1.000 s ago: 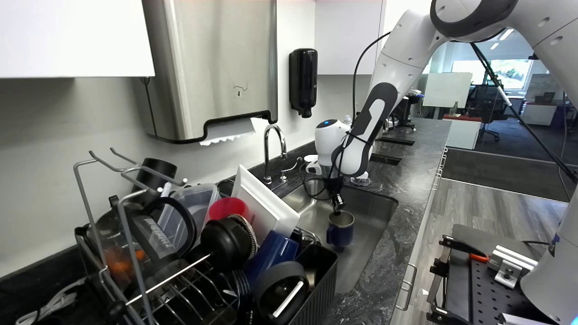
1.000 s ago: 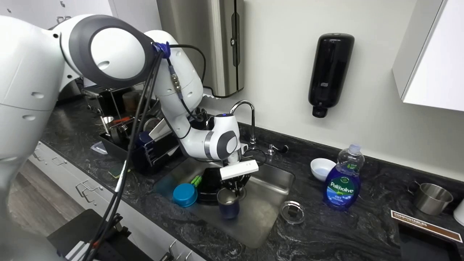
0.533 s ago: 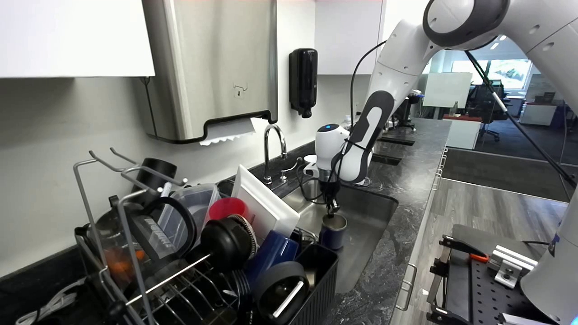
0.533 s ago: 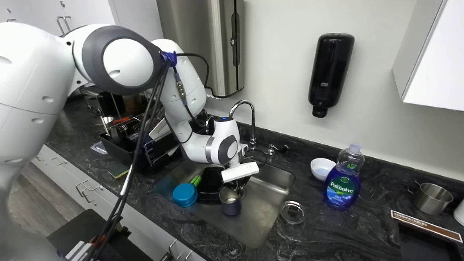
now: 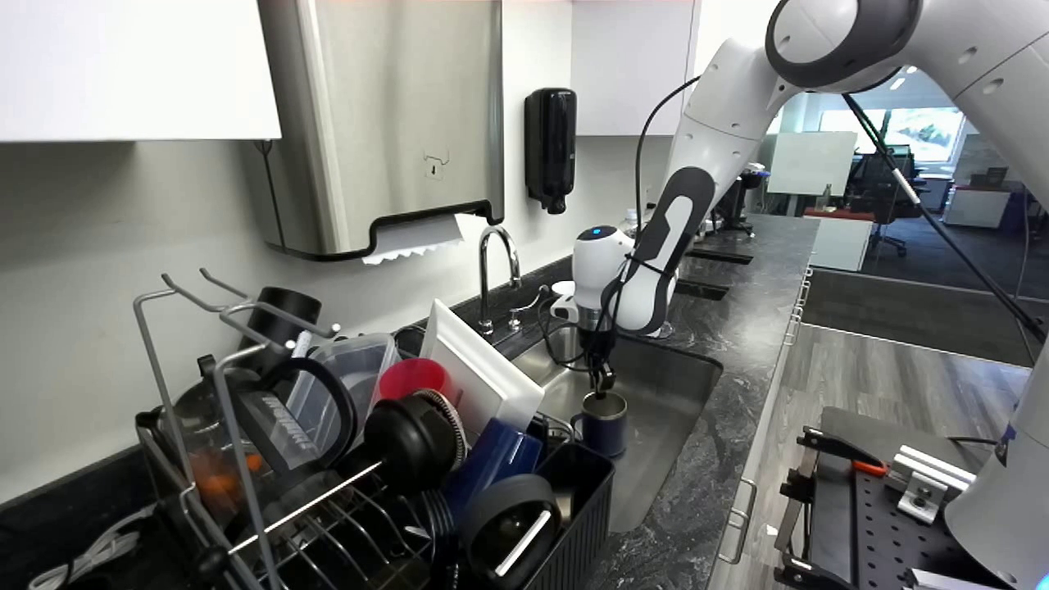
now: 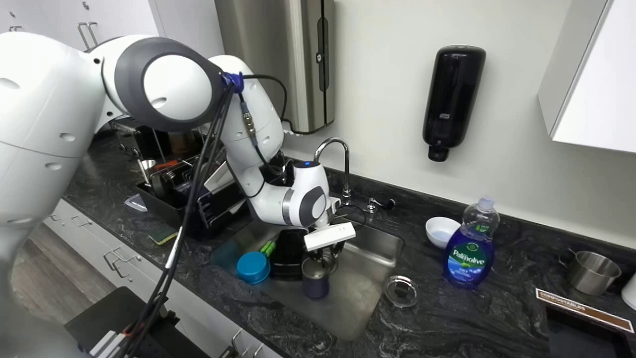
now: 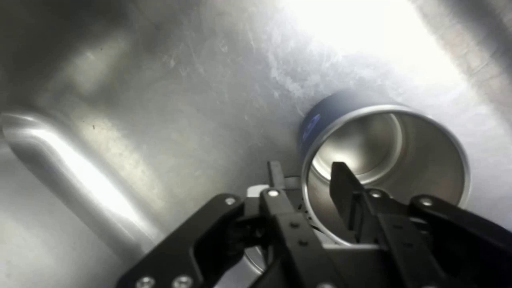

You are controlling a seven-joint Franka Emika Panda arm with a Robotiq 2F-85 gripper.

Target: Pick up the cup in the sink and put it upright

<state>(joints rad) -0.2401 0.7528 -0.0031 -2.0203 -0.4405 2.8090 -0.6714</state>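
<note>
Blue cup (image 7: pixel 394 154) in the sink (image 6: pixel 355 291), mouth up. Pincer (image 7: pixel 308 173) over the sink, spread — one tip above or inside the cup's mouth, cannot tell which; the other outside its rim. On the desk (image 6: pixel 447 323): clear lid (image 6: pixel 401 292) just beside the sink; white bowl (image 6: pixel 441 231) and Palmolive bottle (image 6: pixel 468 257) somewhat farther from it — steel pot (image 6: pixel 592 277) well apart.
</note>
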